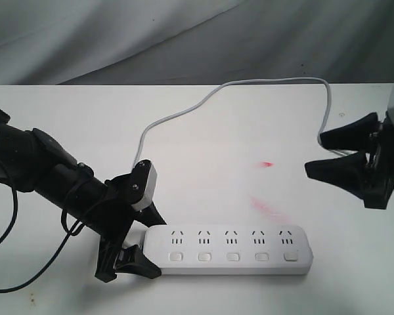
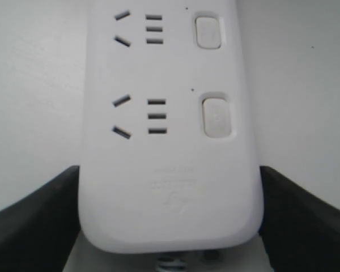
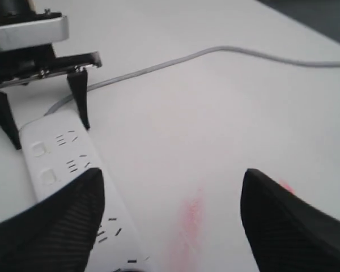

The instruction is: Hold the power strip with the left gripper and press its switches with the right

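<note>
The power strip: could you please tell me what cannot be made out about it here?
- Left wrist view: the power strip is cut off by the frame edge; only two switches show, and its print is too faint to read.
- Right wrist view: a finger of the right gripper covers part of the strip.
- Exterior view: the cord runs behind that gripper, so its end is hidden.

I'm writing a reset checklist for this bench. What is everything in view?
power strip: one, white, lying toward the table's front
switches: five, white, rowed along the strip's front edge
cord: one, grey-white, from the strip's left end, looping across the table's back
red smudges: two, pinkish red, on the table behind the strip's right half
table: one, white, under everything
cloth: one, grey, behind the table
left hand: one, black, closed on the strip's left end
right hand: one, black, open, raised at the right, clear of the strip
</note>
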Action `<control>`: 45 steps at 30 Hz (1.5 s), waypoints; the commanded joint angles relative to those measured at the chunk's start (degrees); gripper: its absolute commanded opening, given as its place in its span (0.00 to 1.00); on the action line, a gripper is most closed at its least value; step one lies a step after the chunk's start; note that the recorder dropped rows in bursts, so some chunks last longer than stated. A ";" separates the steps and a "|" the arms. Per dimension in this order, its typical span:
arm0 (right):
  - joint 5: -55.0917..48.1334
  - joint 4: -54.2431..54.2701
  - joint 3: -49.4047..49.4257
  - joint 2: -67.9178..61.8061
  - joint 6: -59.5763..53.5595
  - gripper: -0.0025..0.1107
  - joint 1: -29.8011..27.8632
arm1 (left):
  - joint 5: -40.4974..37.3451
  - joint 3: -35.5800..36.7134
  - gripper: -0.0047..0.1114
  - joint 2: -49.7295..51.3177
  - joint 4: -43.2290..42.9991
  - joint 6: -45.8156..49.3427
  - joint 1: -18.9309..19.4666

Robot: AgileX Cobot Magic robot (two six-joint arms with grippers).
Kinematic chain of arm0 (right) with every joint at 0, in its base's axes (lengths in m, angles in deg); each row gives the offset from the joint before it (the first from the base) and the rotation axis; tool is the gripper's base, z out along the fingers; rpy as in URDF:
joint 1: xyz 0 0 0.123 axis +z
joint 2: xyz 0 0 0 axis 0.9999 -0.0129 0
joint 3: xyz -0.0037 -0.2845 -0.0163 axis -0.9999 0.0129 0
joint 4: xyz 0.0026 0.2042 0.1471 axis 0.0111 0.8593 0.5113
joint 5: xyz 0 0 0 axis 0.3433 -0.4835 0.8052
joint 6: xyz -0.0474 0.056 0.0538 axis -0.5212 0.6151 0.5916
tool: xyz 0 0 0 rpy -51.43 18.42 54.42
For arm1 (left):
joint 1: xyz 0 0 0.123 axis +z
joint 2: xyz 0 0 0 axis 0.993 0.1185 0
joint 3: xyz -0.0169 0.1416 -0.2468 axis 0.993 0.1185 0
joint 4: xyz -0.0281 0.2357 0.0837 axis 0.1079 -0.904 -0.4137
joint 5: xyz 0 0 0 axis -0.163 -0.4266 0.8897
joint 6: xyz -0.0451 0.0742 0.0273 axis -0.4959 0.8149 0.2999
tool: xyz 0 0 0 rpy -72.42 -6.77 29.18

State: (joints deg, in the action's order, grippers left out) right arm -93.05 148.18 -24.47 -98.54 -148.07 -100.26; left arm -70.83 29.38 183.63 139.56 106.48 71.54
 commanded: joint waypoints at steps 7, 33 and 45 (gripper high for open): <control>-4.74 -7.93 -2.91 -13.32 -0.66 0.58 -0.41 | 0.17 -0.26 0.49 0.18 0.14 -0.57 -0.30; 4.99 -13.84 -5.31 -13.45 -0.66 0.58 9.33 | 0.17 -0.26 0.49 0.18 0.14 -0.57 -0.30; 15.64 -14.21 -5.31 -9.12 0.32 0.58 15.02 | 0.17 -0.26 0.49 0.18 0.14 -0.57 -0.30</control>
State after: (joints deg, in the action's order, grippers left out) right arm -81.04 134.01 -29.50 -109.68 -147.91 -86.96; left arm -70.83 29.38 183.63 139.56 106.48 71.54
